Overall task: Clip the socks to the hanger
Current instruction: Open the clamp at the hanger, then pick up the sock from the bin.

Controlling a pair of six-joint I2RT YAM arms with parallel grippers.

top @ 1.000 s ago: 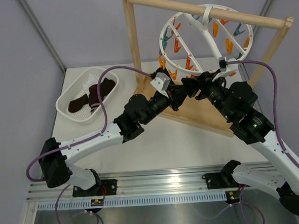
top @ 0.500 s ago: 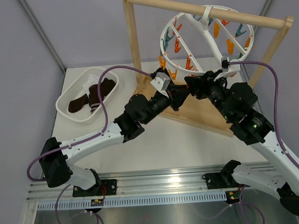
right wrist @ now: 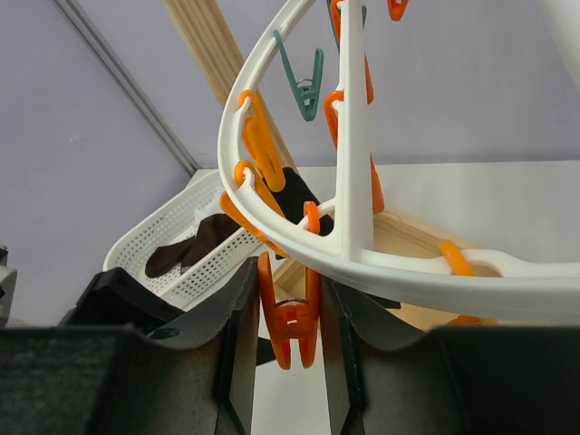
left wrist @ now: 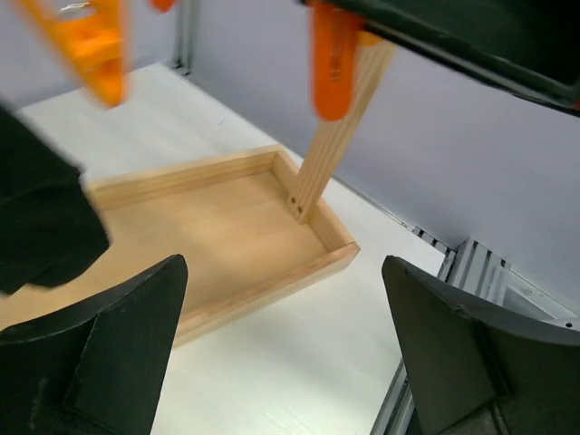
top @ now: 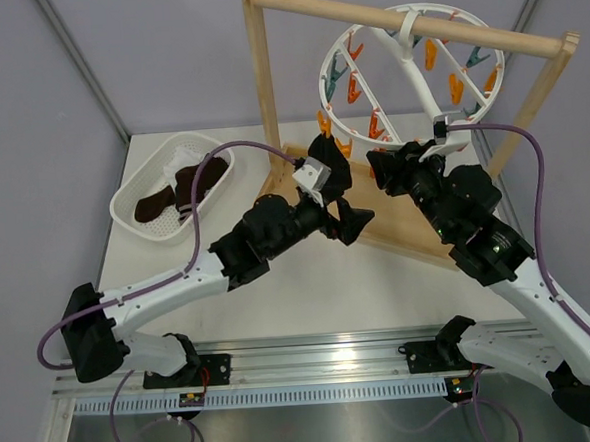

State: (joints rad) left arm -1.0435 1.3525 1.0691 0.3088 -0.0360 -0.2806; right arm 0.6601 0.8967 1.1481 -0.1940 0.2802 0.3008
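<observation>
The white ring hanger (top: pixel 420 81) hangs from the wooden stand's bar, its orange and teal clips dangling. My right gripper (top: pixel 382 166) is shut on one orange clip (right wrist: pixel 288 313) under the ring (right wrist: pixel 362 258), with nothing in that clip's mouth. A black sock (right wrist: pixel 294 195) hangs just behind the ring by another orange clip, and it shows blurred at the left of the left wrist view (left wrist: pixel 45 227). My left gripper (top: pixel 346 200) is open and empty (left wrist: pixel 281 299), below and to the left of the ring. Dark socks (top: pixel 187 182) lie in the basket.
The white mesh basket (top: pixel 134 216) stands at the back left of the table. The wooden stand's tray base (left wrist: pixel 227 227) and its upright post (top: pixel 260 83) lie right under and beside both grippers. The grey rail (top: pixel 304 366) runs along the near edge.
My left gripper has opened wide and drawn back from the ring, down toward the near side. The right gripper has closed tighter on the orange clip. The ring has risen slightly.
</observation>
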